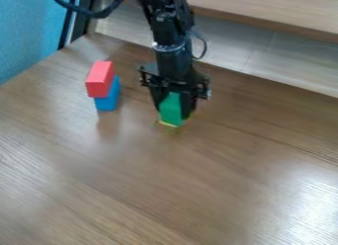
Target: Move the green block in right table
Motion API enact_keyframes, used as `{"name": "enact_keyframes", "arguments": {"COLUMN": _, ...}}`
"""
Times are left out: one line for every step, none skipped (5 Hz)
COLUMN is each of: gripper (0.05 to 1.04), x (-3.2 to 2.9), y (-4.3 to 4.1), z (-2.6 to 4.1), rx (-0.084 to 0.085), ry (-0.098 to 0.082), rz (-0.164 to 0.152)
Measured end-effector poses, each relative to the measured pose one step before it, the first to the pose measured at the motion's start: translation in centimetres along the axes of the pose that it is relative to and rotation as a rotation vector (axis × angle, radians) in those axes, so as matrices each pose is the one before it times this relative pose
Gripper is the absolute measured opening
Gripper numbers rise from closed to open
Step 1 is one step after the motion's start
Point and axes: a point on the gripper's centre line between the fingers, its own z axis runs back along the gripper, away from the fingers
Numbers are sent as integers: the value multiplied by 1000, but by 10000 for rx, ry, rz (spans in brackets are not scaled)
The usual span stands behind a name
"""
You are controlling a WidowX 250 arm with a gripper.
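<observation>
we see the black claw clamped around the green block, a bit of yellow beneath, the red block atop the blue block on our wooden table

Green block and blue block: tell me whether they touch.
Apart. The camera view shows a strip of the brown wood-grain table lying between the green block and the blue block, with the blue one farther toward the left edge.
</observation>
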Motion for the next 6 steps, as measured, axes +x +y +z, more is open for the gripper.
{"name": "enact_keyframes", "arguments": {"gripper": 590, "x": -1350, "y": -668, "z": 331, "rx": 34, "ry": 31, "rz": -383}}
{"name": "enact_keyframes", "arguments": {"gripper": 590, "x": -1024, "y": -565, "z": 400, "rx": -47, "ry": -98, "rz": -463}}
{"name": "enact_keyframes", "arguments": {"gripper": 590, "x": -1293, "y": -1272, "z": 302, "rx": -243, "ry": -38, "rz": -440}}
{"name": "enact_keyframes", "arguments": {"gripper": 590, "x": -1677, "y": -1201, "z": -302, "rx": -135, "ry": 158, "rz": -490}}
{"name": "enact_keyframes", "arguments": {"gripper": 590, "x": -1621, "y": -2162, "z": -57, "rx": -199, "ry": 47, "rz": -632}}
{"name": "enact_keyframes", "arguments": {"gripper": 590, "x": -951, "y": -1078, "z": -283, "rx": -58, "ry": 79, "rz": -234}}
